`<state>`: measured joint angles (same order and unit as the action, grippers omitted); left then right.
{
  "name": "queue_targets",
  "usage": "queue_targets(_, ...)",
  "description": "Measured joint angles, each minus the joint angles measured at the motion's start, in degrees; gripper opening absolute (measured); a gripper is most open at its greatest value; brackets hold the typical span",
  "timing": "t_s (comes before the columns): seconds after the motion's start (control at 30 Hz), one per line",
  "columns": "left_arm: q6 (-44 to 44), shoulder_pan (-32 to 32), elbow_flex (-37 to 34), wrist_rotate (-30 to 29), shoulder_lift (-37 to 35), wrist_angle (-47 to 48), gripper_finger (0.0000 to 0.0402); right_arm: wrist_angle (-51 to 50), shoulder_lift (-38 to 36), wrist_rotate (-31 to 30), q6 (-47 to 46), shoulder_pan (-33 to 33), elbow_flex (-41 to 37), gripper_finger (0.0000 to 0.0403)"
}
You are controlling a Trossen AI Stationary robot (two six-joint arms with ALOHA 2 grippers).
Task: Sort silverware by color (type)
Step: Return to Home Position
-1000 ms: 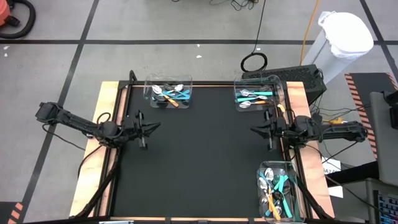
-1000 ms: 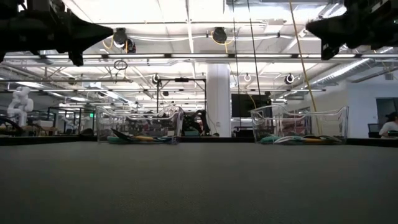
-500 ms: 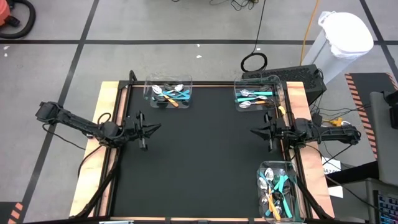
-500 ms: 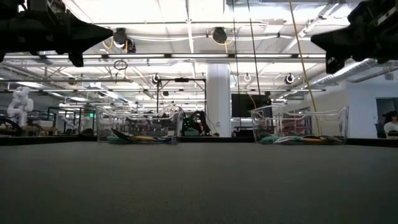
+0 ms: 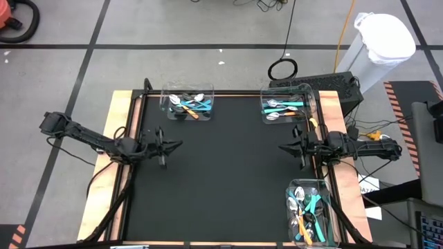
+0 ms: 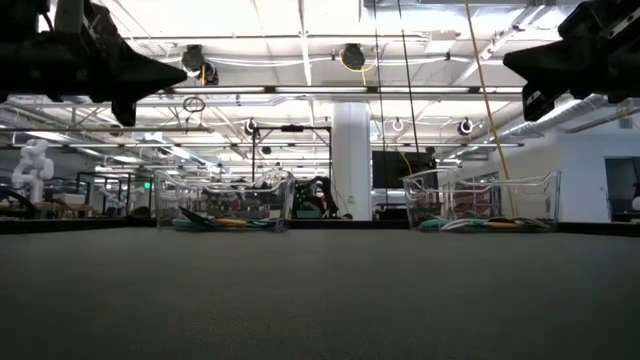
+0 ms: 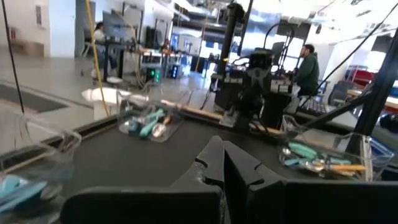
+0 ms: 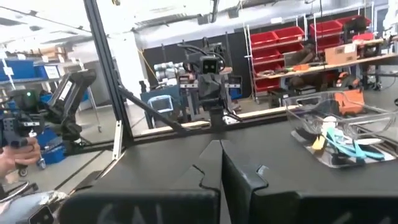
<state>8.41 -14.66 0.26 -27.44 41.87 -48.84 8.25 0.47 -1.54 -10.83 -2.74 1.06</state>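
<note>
The left arm stretches in level from the left edge, and the left hand (image 5: 177, 144) hangs high above the tabletop (image 5: 228, 180) with its two fingers pressed together. The right hand (image 5: 282, 146) faces it from the right edge, well apart, equally high, fingers closed too

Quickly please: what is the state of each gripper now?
Left gripper: shut, empty, above the table's left side.
Right gripper: shut, empty, above the table's right side.

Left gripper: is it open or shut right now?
Shut: in its wrist view the left gripper shows both fingers pressed together, nothing between them.
</note>
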Motion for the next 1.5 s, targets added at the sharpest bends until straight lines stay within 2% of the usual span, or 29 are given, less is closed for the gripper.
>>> queue_targets(0.37, 0.34, 0.0, -0.01, -1.31, 0.57, 9.44, 0.0, -4.93, 0.07, -0.11, 3.39, 0.0, -0.11, 0.0007)
queue_targets(0.5, 0.82, 0.0, -0.01, -3.2, 0.65, 3.82, 0.0, -4.89, 0.07, -0.11, 4.92, 0.0, -0.11, 0.0007)
queue_targets(0.6, -4.69, -0.02, -0.03, -2.61, 0.28, -3.5, 0.0, -4.13, 0.05, 0.02, 4.94, 0.0, -0.13, 0.0007)
queue_targets(0.77, -9.46, -0.15, -0.03, -1.49, -4.72, -5.0, 0.0, -3.91, 0.07, 0.08, 5.95, 0.0, -0.15, 0.0002)
queue_targets(0.97, -10.26, -0.15, -0.03, -3.36, -14.05, 9.68, 0.0, -5.37, 0.07, 0.11, 6.18, 0.0, -0.18, 0.0003)
queue_targets(1.13, -11.42, -0.15, -0.03, -3.42, -24.2, 17.11, 0.0, -6.42, 0.08, 0.17, 6.26, 0.02, -0.18, 0.0003)
queue_targets(1.23, -11.74, -0.15, -0.03, 0.57, -29.98, 24.29, 0.0, -6.34, 0.07, 0.03, 6.99, 0.02, -0.18, 0.0003)
queue_targets(1.4, -11.8, 0.9, -0.03, 17.0, -37.57, 34.35, 0.0, -6.03, 0.09, -4.7, 7.48, 0.02, -0.18, 0.0003)
queue_targets(1.5, -11.76, 2.73, -0.03, 19.1, -39.99, 40.03, 0.0, -5.65, 0.07, -7.14, 8.34, 0.04, -0.18, 0.0003)
